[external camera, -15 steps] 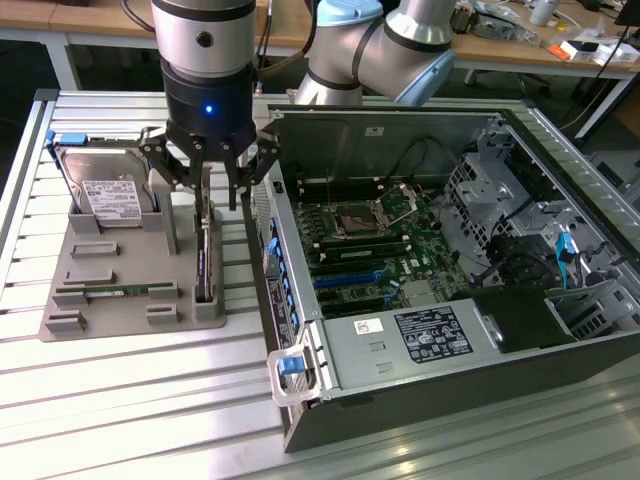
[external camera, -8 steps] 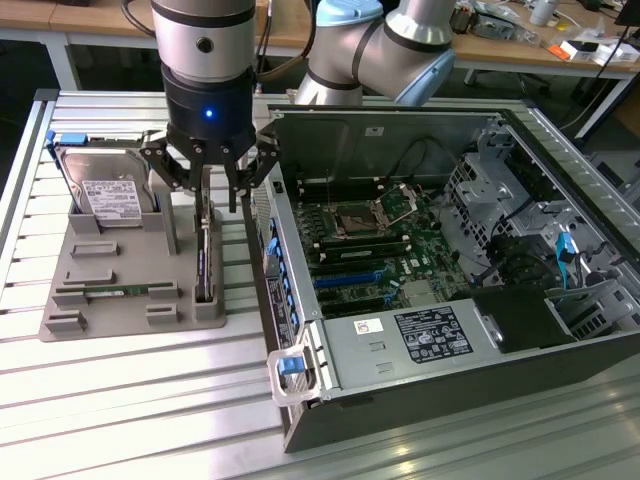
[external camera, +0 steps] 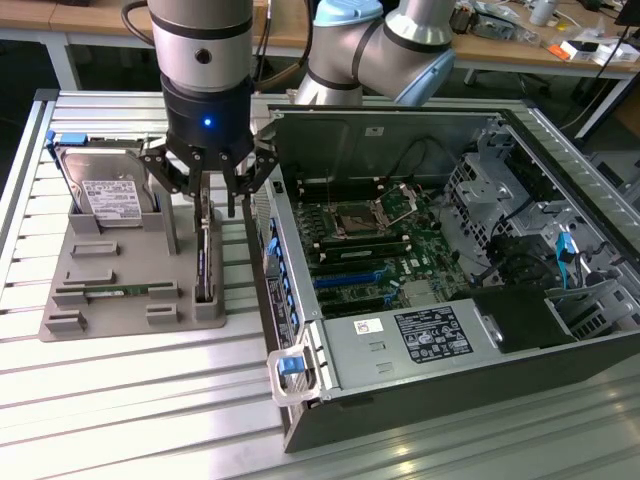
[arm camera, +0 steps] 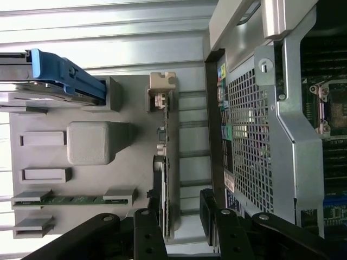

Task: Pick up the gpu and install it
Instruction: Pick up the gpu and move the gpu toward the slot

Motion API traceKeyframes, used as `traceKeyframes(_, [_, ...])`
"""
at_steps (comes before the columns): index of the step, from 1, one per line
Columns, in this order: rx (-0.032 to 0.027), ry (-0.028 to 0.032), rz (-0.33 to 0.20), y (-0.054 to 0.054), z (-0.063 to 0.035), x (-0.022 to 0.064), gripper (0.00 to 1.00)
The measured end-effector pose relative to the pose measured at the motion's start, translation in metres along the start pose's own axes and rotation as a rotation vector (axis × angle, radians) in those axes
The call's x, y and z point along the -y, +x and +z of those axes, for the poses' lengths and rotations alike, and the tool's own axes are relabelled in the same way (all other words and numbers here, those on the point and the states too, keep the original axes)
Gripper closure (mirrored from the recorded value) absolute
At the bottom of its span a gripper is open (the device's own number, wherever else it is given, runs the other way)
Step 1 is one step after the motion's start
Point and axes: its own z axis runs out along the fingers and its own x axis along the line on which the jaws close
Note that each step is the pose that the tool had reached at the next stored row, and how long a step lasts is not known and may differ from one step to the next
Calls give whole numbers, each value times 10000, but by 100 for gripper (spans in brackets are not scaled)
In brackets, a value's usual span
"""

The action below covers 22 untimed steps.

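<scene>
Ribbed metal slats form the desk (external camera: 120, 400), with cluttered workbenches behind it. On it lies a grey holder tray (external camera: 110, 270), and an open computer case (external camera: 450, 270) stands just beside the tray on the exterior view's right. The gpu (external camera: 205, 255) (arm camera: 169, 162) stands on edge in a slot of the tray, next to the case. Directly above it hangs the hand (external camera: 220, 205) (arm camera: 181, 208), open, with one finger on each side of the card's upper edge. A hard drive (external camera: 105, 190) and a memory stick (external camera: 120, 291) also sit in the tray.
</scene>
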Motion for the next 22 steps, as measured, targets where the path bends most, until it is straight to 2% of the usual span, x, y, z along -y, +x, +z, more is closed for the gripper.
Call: traceKeyframes(22, [0, 0, 0, 15, 116, 2, 58])
